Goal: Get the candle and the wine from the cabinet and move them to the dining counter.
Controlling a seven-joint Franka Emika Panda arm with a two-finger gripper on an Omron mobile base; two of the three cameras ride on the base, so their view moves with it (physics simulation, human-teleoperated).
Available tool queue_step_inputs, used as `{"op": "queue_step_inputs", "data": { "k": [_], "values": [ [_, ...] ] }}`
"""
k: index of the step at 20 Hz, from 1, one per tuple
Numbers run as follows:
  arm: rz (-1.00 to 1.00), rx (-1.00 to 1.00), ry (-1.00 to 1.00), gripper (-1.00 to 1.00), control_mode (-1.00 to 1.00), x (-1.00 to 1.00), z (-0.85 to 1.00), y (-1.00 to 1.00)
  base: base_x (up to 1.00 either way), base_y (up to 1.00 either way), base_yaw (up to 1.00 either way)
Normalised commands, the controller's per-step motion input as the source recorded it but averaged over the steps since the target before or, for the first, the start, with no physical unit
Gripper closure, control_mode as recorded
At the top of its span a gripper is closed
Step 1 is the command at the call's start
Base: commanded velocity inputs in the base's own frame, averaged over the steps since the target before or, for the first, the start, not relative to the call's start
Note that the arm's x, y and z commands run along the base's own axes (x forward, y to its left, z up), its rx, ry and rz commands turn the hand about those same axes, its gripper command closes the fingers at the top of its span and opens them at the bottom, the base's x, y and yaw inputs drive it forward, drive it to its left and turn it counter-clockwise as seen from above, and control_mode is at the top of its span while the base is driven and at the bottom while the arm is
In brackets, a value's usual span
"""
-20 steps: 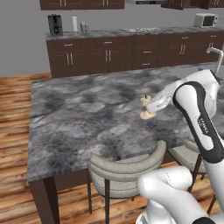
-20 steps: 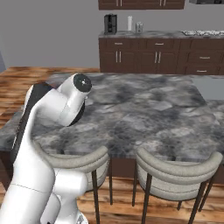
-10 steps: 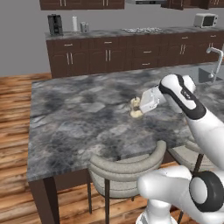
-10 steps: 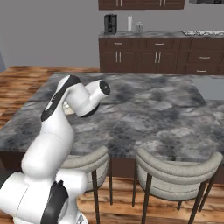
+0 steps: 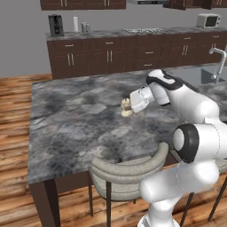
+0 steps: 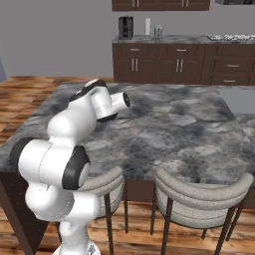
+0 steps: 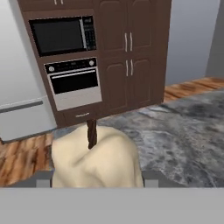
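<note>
Arm swung leftward across dining counter (image 5: 80, 124) since half-second ago, carrying candle (image 5: 127, 107) toward worktop middle. Claw (image 5: 129, 105) pinching candle, cream lump directly ahead between tips, wick up, low over worktop. Wine absent from worktop.

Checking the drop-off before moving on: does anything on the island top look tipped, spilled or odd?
Nothing stands out. The candle is at the gripper over the dining counter, wick up in the hand view; no spill or damage shows.
</note>
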Motion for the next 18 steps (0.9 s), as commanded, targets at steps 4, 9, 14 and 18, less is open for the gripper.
{"op": "queue_step_inputs", "data": {
  "k": [4, 9, 14, 18],
  "values": [
    [0.14, 0.07, 0.0, 1.0, -1.0, 0.75, -0.44, 0.24, 0.0, 0.0, 0.0],
    [0.08, 0.04, 0.0, 1.0, -1.0, 0.58, -0.62, 0.27, 0.0, 0.0, 0.0],
    [0.05, 0.01, 0.0, 1.0, -1.0, 0.6, -0.72, 0.29, 0.0, 0.0, 0.0],
    [0.04, 0.0, 0.0, 1.0, -1.0, 0.49, -0.84, 0.26, 0.0, 0.0, 0.0]
  ]
}}
